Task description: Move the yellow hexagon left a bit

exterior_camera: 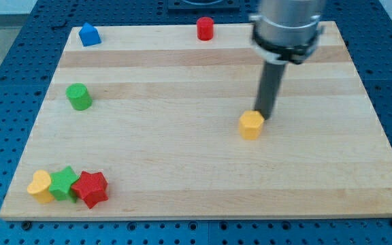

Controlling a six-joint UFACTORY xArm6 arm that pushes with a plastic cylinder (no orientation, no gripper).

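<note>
The arm comes in from the view's top, right of the middle, its grey round body blurred. From it a straight dark rod hangs down, nearly upright. My tip [263, 120] seems to rest on the surface.

yellow hexagon [251, 125] | upright, flat on board | right of centre | well apart from other blocks

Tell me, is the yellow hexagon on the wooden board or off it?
On it. The yellow hexagon sits flat near the middle of the wooden board, far from every edge, with my tip at its upper right side.
</note>
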